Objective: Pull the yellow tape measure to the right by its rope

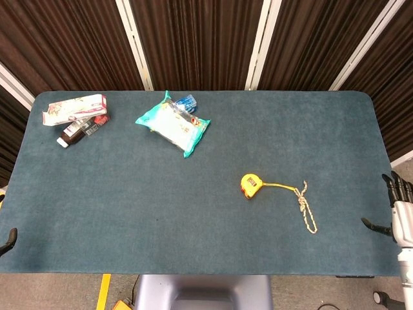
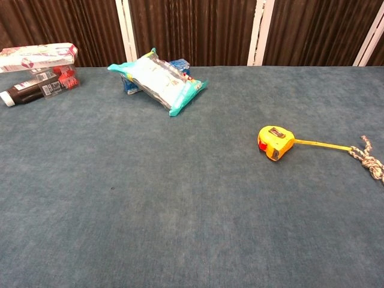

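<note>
Small yellow tape measure with a red tab (image 1: 251,185) sits on the blue-green felt tabletop (image 1: 129,213), right of centre. A short run of yellow blade is drawn out toward the right and ends at a knotted, pale braided rope (image 1: 307,210), which lies slack in a narrow loop trailing toward the near edge. In the chest view the case (image 2: 275,141) rests flat, blade (image 2: 321,144) straight, and the rope (image 2: 371,159) runs off the right border.

Right hand (image 1: 401,210) is at the table's right edge, well apart from the rope, holding nothing. Its dark fingers (image 1: 395,187) point away from the robot and look slightly spread, thumb out to the side. Left hand: only a dark tip shows at the left border of the head view (image 1: 9,239); cannot tell how its fingers lie.

Handling, as I judge it: the case is compact and fairly light, hard plastic, likely to slide on the felt rather than tip if the pull stays low. The rope is soft and limp, so slack must be taken up before the case moves. The blade may also spool out instead of dragging the case. Best hold looks like the far loop or the knot, pinched firmly.

Away at the back left: a teal snack packet (image 1: 173,124), a white and pink carton (image 1: 74,108), a dark bottle (image 1: 72,134).
</note>
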You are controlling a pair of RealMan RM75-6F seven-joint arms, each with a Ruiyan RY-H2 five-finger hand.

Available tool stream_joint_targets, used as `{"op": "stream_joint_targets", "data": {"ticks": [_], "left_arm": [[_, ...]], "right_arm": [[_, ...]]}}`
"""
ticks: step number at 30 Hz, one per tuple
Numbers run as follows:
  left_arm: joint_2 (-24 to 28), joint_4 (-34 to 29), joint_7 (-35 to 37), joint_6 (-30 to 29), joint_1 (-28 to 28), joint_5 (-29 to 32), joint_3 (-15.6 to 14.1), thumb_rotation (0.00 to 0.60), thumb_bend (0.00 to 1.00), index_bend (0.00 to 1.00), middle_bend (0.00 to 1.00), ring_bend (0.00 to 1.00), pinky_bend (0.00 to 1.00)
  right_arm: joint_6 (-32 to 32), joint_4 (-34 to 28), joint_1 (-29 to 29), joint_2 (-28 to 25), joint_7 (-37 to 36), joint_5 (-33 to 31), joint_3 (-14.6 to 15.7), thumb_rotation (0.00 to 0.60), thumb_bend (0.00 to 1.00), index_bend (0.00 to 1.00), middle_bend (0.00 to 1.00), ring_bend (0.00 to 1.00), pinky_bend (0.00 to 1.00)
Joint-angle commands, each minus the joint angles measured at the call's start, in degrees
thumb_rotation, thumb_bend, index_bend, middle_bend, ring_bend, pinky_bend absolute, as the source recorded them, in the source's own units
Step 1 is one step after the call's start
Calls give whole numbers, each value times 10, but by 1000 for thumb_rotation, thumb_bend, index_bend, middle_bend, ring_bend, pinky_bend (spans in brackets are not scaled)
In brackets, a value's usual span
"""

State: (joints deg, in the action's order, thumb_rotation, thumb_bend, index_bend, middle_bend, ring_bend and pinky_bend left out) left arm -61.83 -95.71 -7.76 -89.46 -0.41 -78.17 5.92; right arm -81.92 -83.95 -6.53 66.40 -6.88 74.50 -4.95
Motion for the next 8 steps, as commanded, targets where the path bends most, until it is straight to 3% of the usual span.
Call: {"op": "stream_joint_targets", "data": {"ticks": [1,8], "left_arm": [[2,2,9,-4,2,-9,-2,600,413,107,0,0,221],[17,2,44,5,2,-32,-15,600,413,106,0,0,210]], "right_arm": [[17,2,-5,-1,22,3,3,600,64,109,55,0,0],[17,12,-10,13,38,27,4,600,64,109,53,0,0]]}}
